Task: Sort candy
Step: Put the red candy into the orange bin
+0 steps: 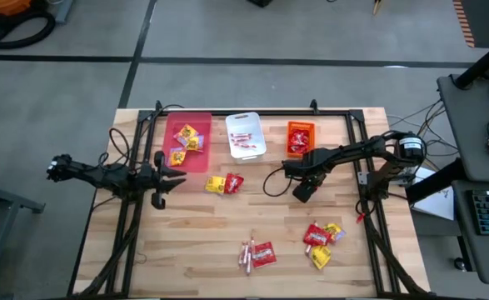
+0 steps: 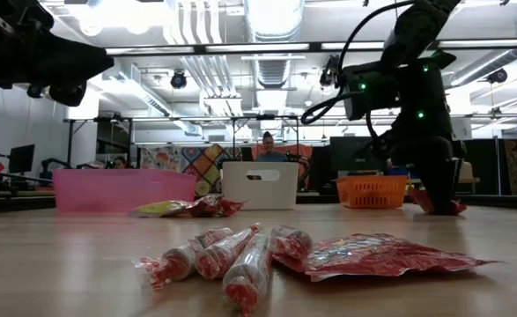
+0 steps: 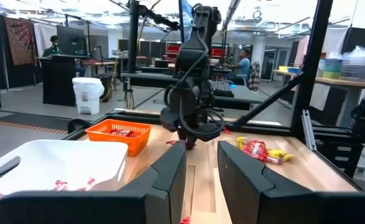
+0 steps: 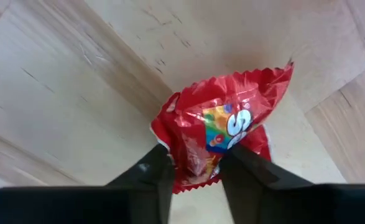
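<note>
My right gripper (image 4: 194, 158) is shut on a red square candy packet (image 4: 226, 124) near the orange bin (image 1: 301, 137), low over the wood; in the high view the gripper (image 1: 302, 190) hides the packet. My left gripper (image 3: 201, 165) is open and holds nothing, beside the pink bin (image 1: 187, 137), which has yellow packets in it. The white bin (image 1: 246, 135) holds pinkish sticks. Loose candy lies flat in three heaps: yellow and red packets (image 1: 225, 183), sticks with a red packet (image 1: 256, 252), and red and yellow packets (image 1: 321, 236). My right gripper pinches the red packet by one crimped edge (image 4: 198, 168) between its two fingers (image 4: 151, 168), coming from above and pointing down. The rest of the packet spreads out past the fingers. In the low view its bottom (image 2: 441, 208) is at table level; whether it touches, I cannot tell.
The three bins stand in a row along the table's far side. A black frame (image 1: 127, 217) runs around the table's edges. Bare wood lies between the heaps and along the near edge (image 1: 186, 267). People sit at desks in the room beyond.
</note>
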Robot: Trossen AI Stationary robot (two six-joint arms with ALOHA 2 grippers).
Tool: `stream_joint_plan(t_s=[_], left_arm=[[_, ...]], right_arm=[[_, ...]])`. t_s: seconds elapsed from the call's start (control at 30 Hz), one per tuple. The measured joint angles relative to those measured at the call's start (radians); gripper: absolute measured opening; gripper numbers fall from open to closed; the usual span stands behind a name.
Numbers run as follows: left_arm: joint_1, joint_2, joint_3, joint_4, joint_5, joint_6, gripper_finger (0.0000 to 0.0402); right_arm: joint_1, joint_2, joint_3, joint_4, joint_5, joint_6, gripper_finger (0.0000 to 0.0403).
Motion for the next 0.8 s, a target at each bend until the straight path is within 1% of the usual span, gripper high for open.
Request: stream_joint_plan(t_s=[0.17,0.27,0.33,0.5,0.57,0.7,0.73,0.8], left_arm=[[0.000,0.000,0.000,0.000,0.000,-0.004,0.0077],[0.000,0.003,0.000,0.000,-0.015,-0.017,0.0077],[0.000,0.006,0.000,-0.001,-0.024,-0.018,0.0077],[0.000,0.008,0.000,-0.001,-0.026,-0.019,0.0077],[0.000,0.008,0.000,-0.001,-0.026,-0.019,0.0077],[0.000,0.008,0.000,-0.001,-0.026,-0.019,0.0077],[0.000,0.008,0.000,-0.001,-0.026,-0.019,0.0077],[0.000,0.008,0.000,-0.001,-0.026,-0.019,0.0077]], right_arm=[[0.000,0.001,0.028,-0.020,0.019,-0.019,0.0042],[-0.002,-0.007,0.058,-0.074,0.023,-0.039,0.0016],[-0.002,-0.021,0.083,-0.099,0.008,-0.057,0.0013],[0.000,-0.087,0.144,-0.112,-0.092,-0.115,0.0013],[0.000,-0.120,0.174,-0.110,-0.114,-0.134,0.0013],[-0.004,-0.182,0.230,-0.052,-0.113,-0.187,0.0013],[-0.007,-0.191,0.243,-0.037,-0.103,-0.203,0.0013],[-0.014,-0.201,0.277,-0.021,-0.051,-0.217,0.0013]])
